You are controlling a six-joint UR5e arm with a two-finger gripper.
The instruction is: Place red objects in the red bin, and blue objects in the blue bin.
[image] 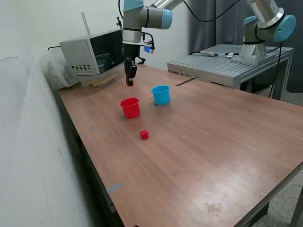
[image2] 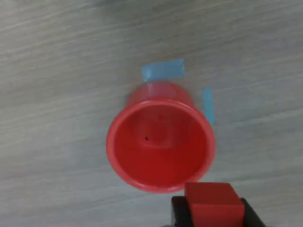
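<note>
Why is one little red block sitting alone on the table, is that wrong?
Nothing looks broken or spilled. That red cube just waits its turn on the table. Both cups stand upright, and the tool holds another red cube above the red cup.

The arm (image: 142,16) enters from the top of the exterior view, left of centre, and bends down into a vertical wrist. The gripper (image: 129,81) points straight down in the upper middle of the frame, above the table. In the wrist view its dark fingers (image2: 179,213) at the bottom edge are closed on a red cube (image2: 213,204).
</note>
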